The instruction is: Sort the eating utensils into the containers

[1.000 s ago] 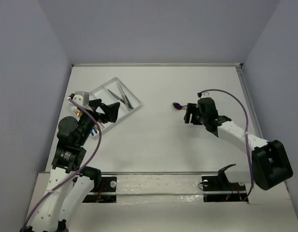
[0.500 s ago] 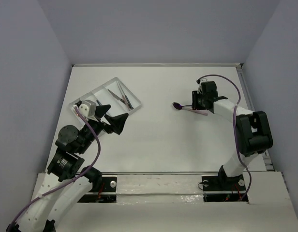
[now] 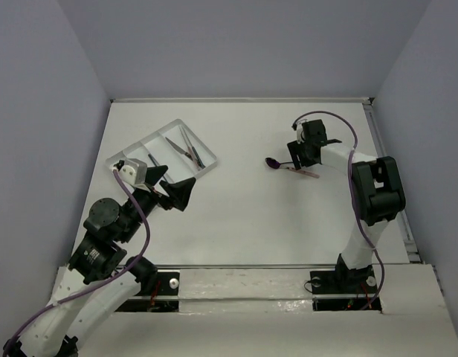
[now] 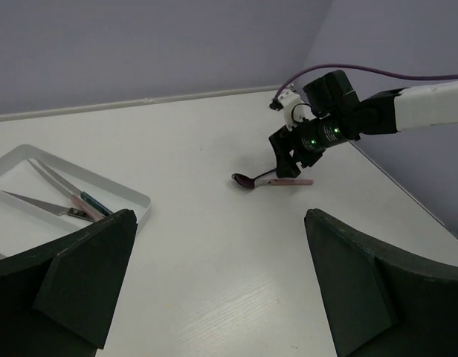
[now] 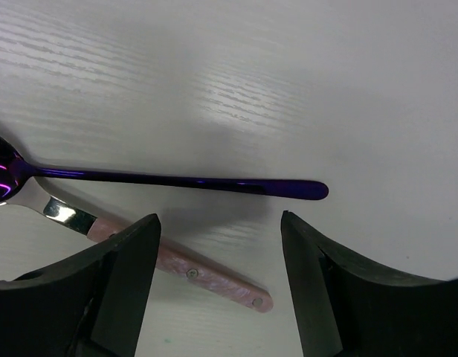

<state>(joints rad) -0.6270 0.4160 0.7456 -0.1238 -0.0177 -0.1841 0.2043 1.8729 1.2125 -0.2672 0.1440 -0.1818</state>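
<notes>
Lying just beside purple spoon (image 5: 177,181), pink-handled utensil (image 5: 192,271)

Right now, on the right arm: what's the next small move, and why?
Probably lower the right gripper straight down a little, then close. Its open fingers are at the purple spoon's handle, and nothing is held yet. The pink-handled utensil lies close alongside, so keep the descent vertical to avoid catching both.
</notes>
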